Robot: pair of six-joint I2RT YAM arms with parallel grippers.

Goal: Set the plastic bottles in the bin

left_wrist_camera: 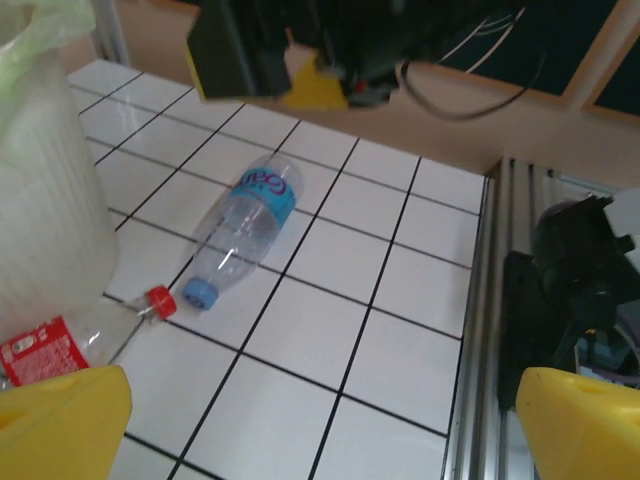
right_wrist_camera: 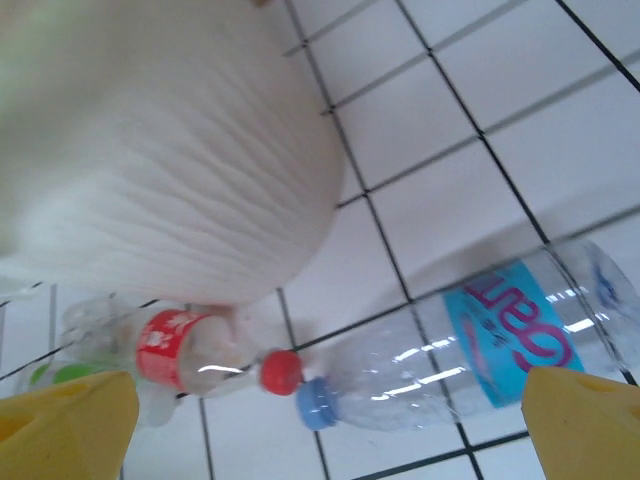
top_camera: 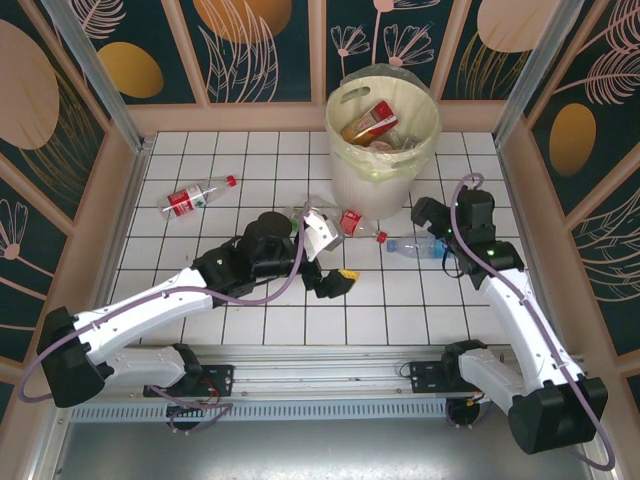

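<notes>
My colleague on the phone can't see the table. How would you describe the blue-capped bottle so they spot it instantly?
Find the large round white bin lined with a pale yellow-green bag on the white tiled table. At its foot, toward the right arm, a clear plastic bottle lies flat. Its cap and label are blue; those of the neighbouring clear bottle are red.

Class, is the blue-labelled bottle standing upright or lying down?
Lying down: the blue-labelled bottle rests on its side on the tiled table.
</notes>
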